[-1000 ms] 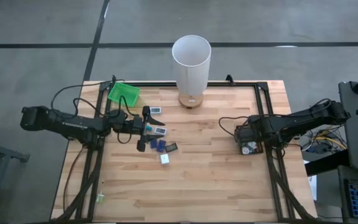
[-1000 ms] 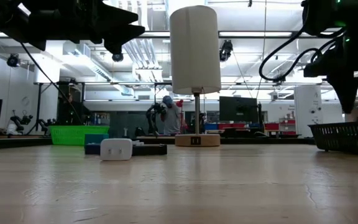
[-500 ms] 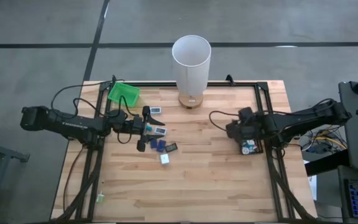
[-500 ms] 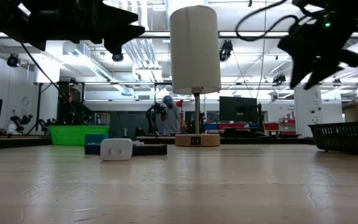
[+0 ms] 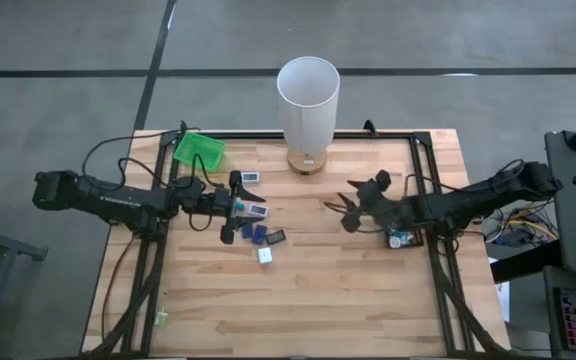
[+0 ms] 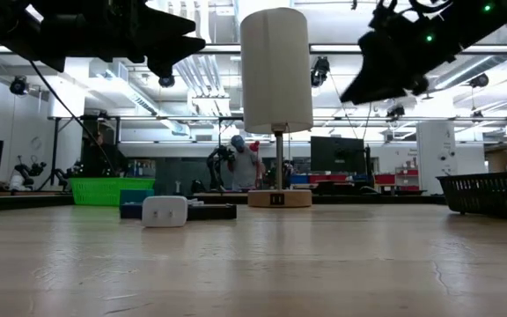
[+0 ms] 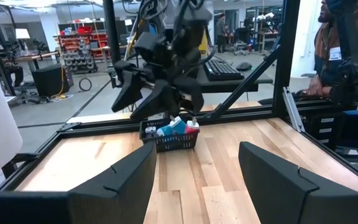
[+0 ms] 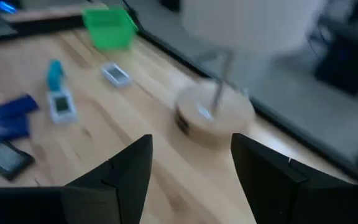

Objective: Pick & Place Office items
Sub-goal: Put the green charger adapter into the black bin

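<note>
Several office items lie left of the table's middle: a white and teal piece (image 5: 256,210), blue pieces (image 5: 251,232), a dark one (image 5: 275,237), a white block (image 5: 265,255) and a small piece (image 5: 250,177). More pieces fill the black basket (image 5: 401,238) at the right. My left gripper (image 5: 230,208) hangs open above the loose pieces, level, with nothing between its fingers (image 7: 191,186). My right gripper (image 5: 353,205) is open and empty in the air left of the basket, pointing toward the loose pieces (image 8: 5,124).
A tall white lamp (image 5: 308,100) on a round wooden base (image 8: 213,118) stands at the far middle. A green tray (image 5: 199,150) sits at the far left corner. Bare wood (image 5: 308,300) stretches across the near half. A person (image 7: 347,56) stands beyond the right edge.
My right gripper has left its place over the black basket and swung toward the table's middle. It has tipped up from pointing down to nearly level and rolled about its axis. The loose pieces lie as before.
</note>
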Available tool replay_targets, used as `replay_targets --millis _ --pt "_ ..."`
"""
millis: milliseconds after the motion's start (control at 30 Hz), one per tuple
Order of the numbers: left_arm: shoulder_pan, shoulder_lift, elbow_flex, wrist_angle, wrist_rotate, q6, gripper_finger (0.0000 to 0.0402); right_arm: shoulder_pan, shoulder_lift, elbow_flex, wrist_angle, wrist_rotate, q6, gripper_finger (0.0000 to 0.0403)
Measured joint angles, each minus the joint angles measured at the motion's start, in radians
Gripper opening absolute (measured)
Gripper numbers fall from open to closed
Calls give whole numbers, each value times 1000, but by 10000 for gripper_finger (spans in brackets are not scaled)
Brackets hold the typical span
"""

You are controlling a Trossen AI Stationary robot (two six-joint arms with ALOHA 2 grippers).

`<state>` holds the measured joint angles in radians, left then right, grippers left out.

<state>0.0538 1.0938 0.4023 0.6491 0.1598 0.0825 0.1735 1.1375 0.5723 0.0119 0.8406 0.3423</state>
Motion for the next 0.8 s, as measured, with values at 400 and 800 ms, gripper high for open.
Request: replay_targets --millis 400,800 --pt "0 0 0 -3 0 0 237 -232 -38 -116 350 -429 -258 217" --pt "0 0 0 -4 0 0 238 -246 -36 -105 364 -457 -262 217"
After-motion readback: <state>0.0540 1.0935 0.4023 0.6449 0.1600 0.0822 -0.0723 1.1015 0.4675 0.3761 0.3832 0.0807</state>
